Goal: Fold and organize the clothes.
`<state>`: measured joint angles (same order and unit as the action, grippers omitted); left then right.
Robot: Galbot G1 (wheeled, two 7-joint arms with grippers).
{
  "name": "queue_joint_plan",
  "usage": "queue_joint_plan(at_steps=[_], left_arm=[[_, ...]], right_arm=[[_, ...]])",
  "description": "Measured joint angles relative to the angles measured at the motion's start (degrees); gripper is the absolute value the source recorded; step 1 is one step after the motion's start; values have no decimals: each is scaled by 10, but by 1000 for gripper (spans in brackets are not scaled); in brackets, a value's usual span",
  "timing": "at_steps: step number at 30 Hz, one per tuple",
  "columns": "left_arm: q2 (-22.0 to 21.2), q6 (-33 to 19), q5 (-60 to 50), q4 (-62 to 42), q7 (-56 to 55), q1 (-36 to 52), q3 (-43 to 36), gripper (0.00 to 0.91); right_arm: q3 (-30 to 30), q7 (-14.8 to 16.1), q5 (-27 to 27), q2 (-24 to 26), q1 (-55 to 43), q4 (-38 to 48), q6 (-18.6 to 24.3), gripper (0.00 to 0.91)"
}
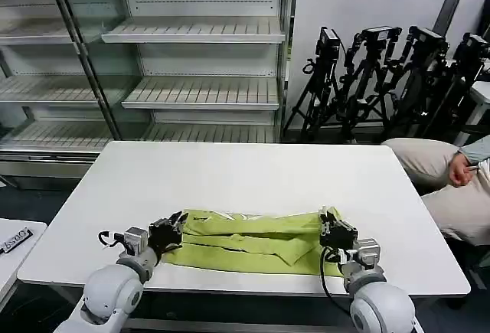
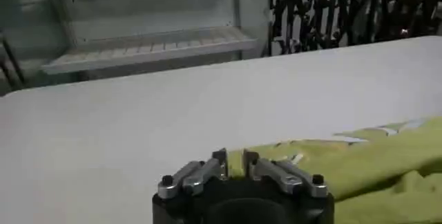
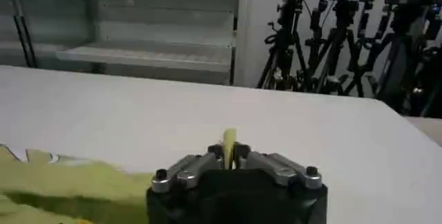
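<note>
Lime T-shirt (image 1: 249, 241) folded lengthwise (a band) on white table (image 1: 230, 176); left tool (image 1: 178, 224), right tool (image 1: 329, 224) both pinching its ends

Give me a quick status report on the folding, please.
Left gripper and right gripper each shut on a T-shirt end. Shirt folded into a band near the table front edge. Nothing in the way.

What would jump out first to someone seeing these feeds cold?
The lime T-shirt, folded into a long band near the front edge of the white table, stands out most. The left tool sits at one end of it and the right tool at the other, the right one pinching a bit of green fabric between its fingers. Behind the table stand bare shelves and a cluster of black tripods.
</note>
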<state>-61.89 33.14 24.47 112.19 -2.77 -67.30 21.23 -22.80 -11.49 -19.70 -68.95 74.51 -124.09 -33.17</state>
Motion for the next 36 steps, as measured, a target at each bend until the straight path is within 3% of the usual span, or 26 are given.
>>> queue_joint_plan(at_steps=[10,11,12,13,36], left_arm=[[-18,1,58,30,-93,-20,-19,907],[-20,1,63,30,-105,-20,-21,534],[-23,1,70,29,-117,-20,-23,40],[-25,1,77,27,-128,-20,-25,10],[-38,-2,106,3,-210,-28,-56,0]], right_arm=[[-5,9,16,-4,44,-48,1,907],[-6,9,17,-4,48,-51,1,907],[-6,9,18,-4,50,-54,1,907],[-6,9,19,-4,53,-55,1,907],[-1,12,36,-10,81,-72,3,907]])
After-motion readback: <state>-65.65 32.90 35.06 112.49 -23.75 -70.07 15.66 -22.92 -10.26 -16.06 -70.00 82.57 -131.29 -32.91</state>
